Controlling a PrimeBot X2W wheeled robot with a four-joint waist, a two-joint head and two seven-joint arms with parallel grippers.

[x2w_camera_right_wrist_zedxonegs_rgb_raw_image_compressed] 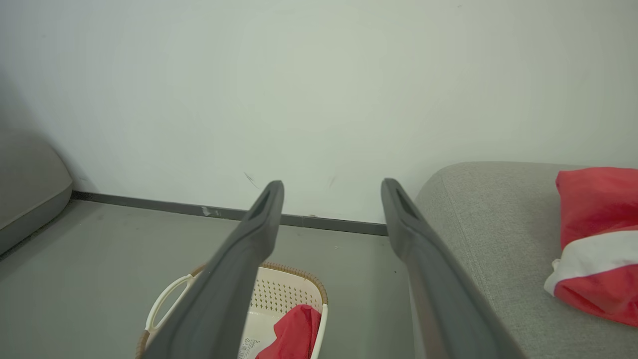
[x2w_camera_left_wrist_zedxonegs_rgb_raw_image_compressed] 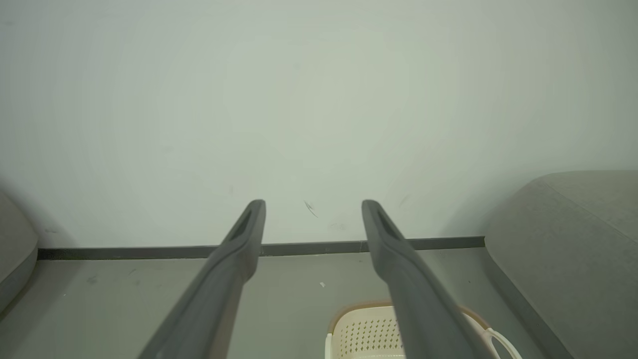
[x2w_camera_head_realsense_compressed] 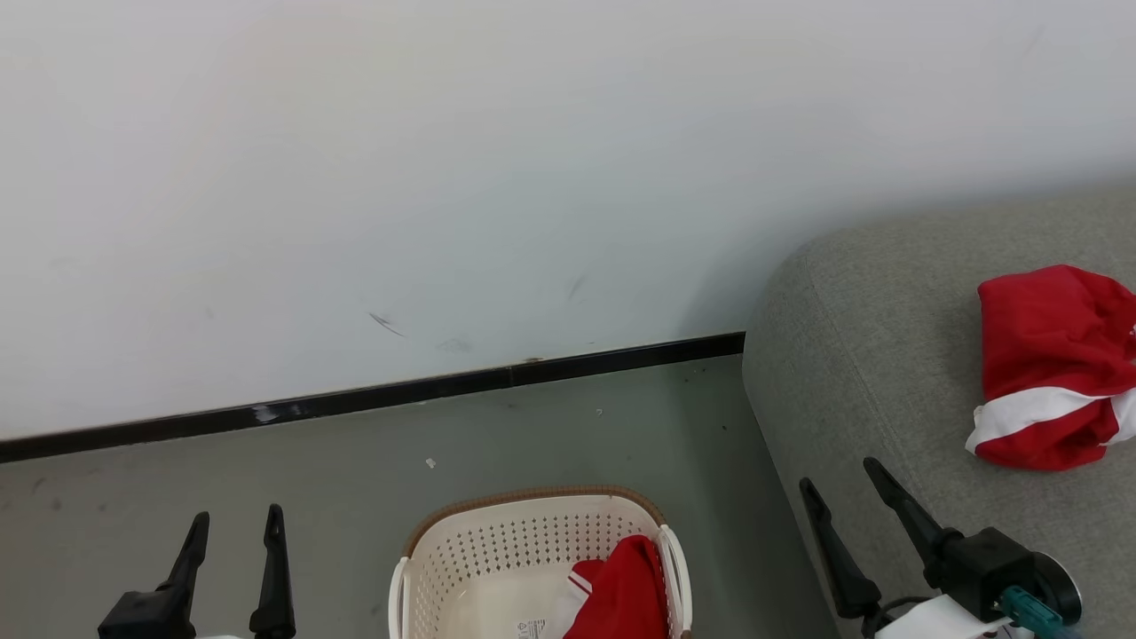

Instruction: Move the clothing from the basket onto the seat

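The right gripper point(x2w_camera_head_realsense_compressed: 839, 475), its two long dark fingers spread wide with nothing between them, hangs by the front edge of the large sofa in grey woven fabric point(x2w_camera_head_realsense_compressed: 870, 355). The left gripper point(x2w_camera_head_realsense_compressed: 238, 516), likewise spread and empty, hovers over the grey floor point(x2w_camera_head_realsense_compressed: 577, 435). Between them on the floor stands the cream-white perforated plastic laundry basket with a brown woven-look rim point(x2w_camera_head_realsense_compressed: 497, 550). One bright red soft garment with white trim point(x2w_camera_head_realsense_compressed: 621, 595) is slumped against the basket's right wall. A second red garment with a white band point(x2w_camera_head_realsense_compressed: 1047, 364) already lies well back on the sofa. The step in hand appears to be fetching the garment in the basket, and the right arm looks the nearer. It should descend from above inside the rim, clear of the white handle, pinch a thick fold, and lift straight until the cloth clears the rim, so the light basket is not dragged.
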